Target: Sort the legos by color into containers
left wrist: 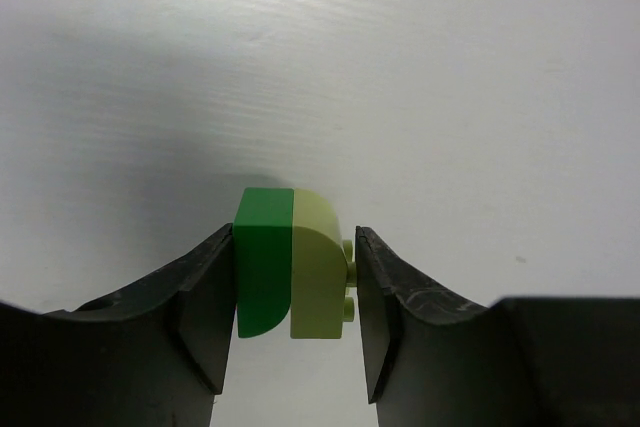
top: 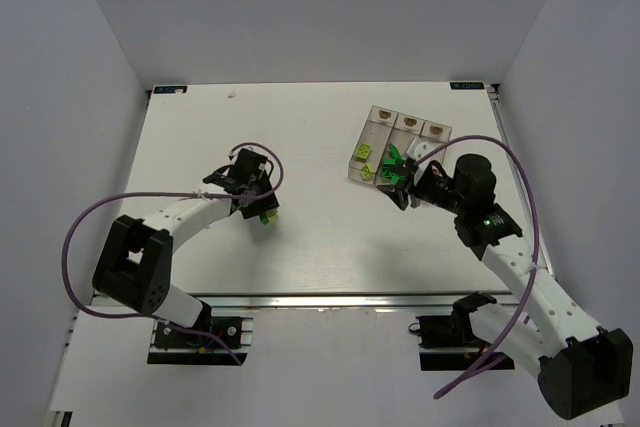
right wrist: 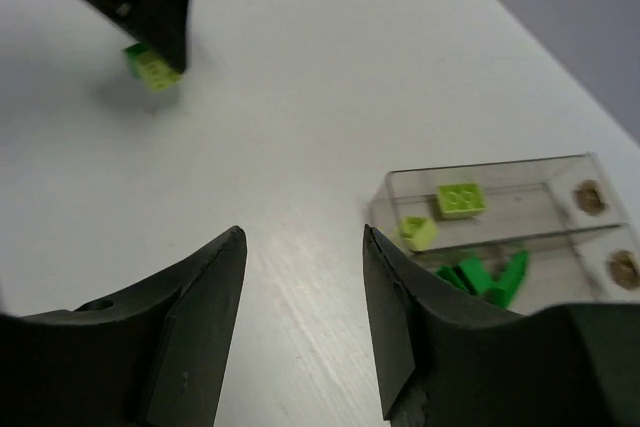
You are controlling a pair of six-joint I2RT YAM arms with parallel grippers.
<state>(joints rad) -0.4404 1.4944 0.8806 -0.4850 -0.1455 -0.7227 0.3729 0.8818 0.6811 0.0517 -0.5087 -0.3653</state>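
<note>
My left gripper (top: 262,207) is shut on a small joined pair of legos, a dark green brick (left wrist: 264,257) stuck to a yellow-green brick (left wrist: 318,267), low over the table left of centre. The pair also shows in the top view (top: 266,216) and the right wrist view (right wrist: 152,67). The three clear containers (top: 402,125) sit at the back right. The left one holds two yellow-green legos (right wrist: 461,199), the middle one several dark green legos (right wrist: 485,277). My right gripper (top: 400,190) is open and empty just in front of the containers. No orange lego shows.
Each container has a tan mark (top: 383,114) at its far end. White walls enclose the table on three sides. Purple cables loop beside both arms.
</note>
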